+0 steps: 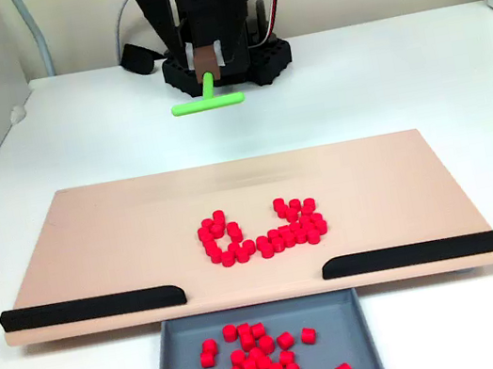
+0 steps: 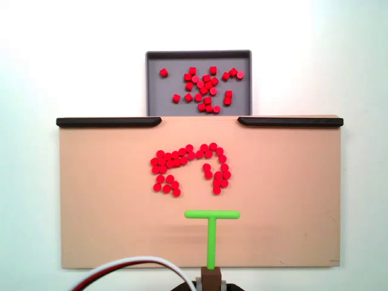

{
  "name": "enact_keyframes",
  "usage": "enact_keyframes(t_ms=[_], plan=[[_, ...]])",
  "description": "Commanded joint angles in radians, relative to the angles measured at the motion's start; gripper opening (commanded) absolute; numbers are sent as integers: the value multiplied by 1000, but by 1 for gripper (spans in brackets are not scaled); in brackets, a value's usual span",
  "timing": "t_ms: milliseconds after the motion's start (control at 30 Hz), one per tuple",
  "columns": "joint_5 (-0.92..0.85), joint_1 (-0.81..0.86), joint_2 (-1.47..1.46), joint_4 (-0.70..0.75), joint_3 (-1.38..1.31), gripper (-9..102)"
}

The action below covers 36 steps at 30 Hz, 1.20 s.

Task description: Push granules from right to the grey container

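Fingers (image 1: pixel 205 66) clenched on the brown butt of a green T-shaped pusher (image 2: pixel 211 227); its crossbar sits over the tan board's arm-side half, just short of the loose pile, with bare board between.

Granules on the board (image 2: pixel 191 167): one cluster at mid-board, shaped like an arch, with a thick band toward the tray and two legs trailing back toward the arm. Granules already in the tray (image 2: pixel 206 88): scattered, mostly central. Grey container (image 2: pixel 159 103) butts against the tan board (image 2: pixel 109 206) at the gap between the two black strips, at the worktop edge farthest from the arm.

Risks, as I judge them:
- Crossbar is narrower than the cluster. A straight push would likely catch the middle and let the outer legs slip round both ends.
- Pile lies roughly in line with the gap. A skewed stroke could drive pellets against the left strip (image 2: pixel 109 122) or right strip (image 2: pixel 290 122), where they would lodge.
- Pellets are cylinders and may roll, so a fast push could send some over the tray's low far wall.
- Bar riding high would skim over them.

Count:
- pusher: one
- tray: one
- board: one
- strips: two
- granules on board: roughly thirty-five to forty
- granules in tray: about twenty-five; exact counts uncertain where they touch.
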Motion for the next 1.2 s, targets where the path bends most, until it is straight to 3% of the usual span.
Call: enact_keyframes(t_ms=[0,1167], plan=[[-8,-5,18,-5,-41,0],[-31,5,12,-5,-41,0]])
